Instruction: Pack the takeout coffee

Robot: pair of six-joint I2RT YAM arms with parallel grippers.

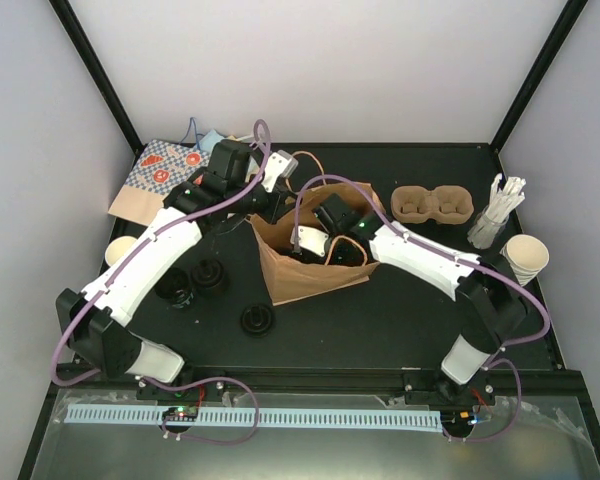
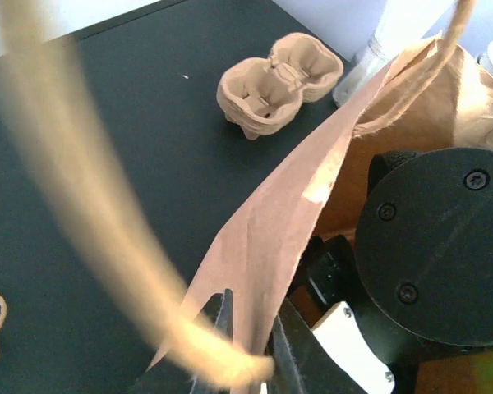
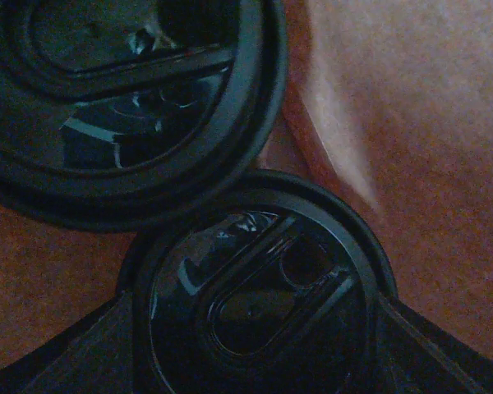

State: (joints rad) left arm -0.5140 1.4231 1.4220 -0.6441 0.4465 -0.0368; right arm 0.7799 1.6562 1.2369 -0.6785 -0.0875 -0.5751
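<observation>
A brown paper bag [image 1: 305,275] stands open mid-table. My left gripper [image 2: 253,302] is shut on the bag's rim [image 2: 312,189], with the paper pinched between its fingers and a blurred handle loop hanging in front. My right gripper [image 1: 342,243] reaches down inside the bag. Its fingers [image 3: 123,336] press both sides of a round black lid [image 3: 255,295], and a second black lid [image 3: 123,90] lies beside it. Whether cups sit under these lids is hidden. The tan pulp carrier [image 1: 432,205] rests empty at the back right. Cream cups stand at the right [image 1: 527,257] and left [image 1: 120,250].
Three more black lids [image 1: 257,318] [image 1: 208,277] [image 1: 175,290] lie on the table left of the bag. A holder of wrapped sticks [image 1: 495,215] stands near the right cup. Printed paper packets [image 1: 160,175] sit at the back left corner.
</observation>
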